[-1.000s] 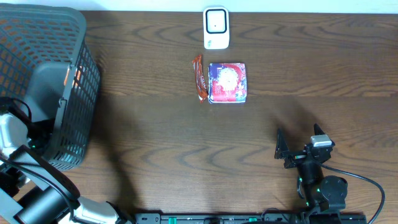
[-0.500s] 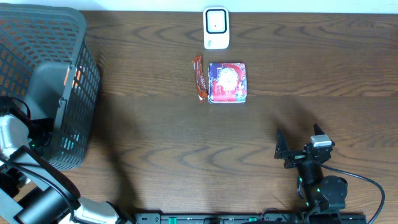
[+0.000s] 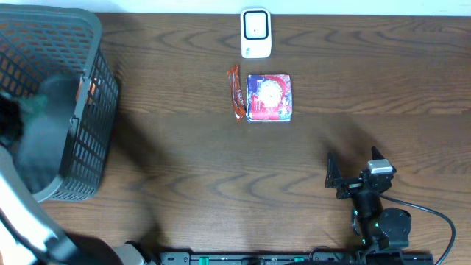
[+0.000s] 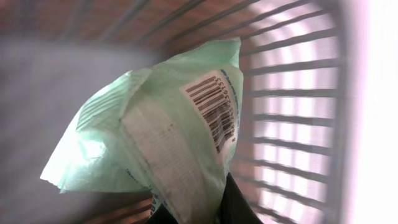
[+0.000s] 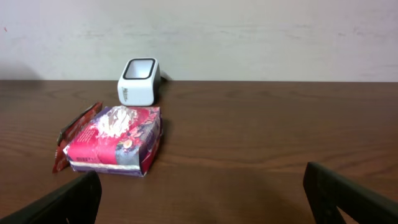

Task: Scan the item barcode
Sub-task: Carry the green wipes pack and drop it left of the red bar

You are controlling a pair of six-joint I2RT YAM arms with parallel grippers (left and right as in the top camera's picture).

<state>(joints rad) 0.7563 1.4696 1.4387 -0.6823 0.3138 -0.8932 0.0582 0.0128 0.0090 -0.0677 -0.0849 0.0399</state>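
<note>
While the right end effector (image 5: 202, 193) hangs wide open above the table (image 3: 184, 147), the left end effector (image 4: 199, 202), in the basket (image 3: 81, 147), pinches the edge of a green packet (image 4: 168, 130), a thin hold that could slip or snag on the mesh.

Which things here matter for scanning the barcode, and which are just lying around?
For the job: green packet, its barcode, white scanner, left gripper holding the packet, basket around it.
Lying about: red snack bar, colourful box, open right gripper.
</note>
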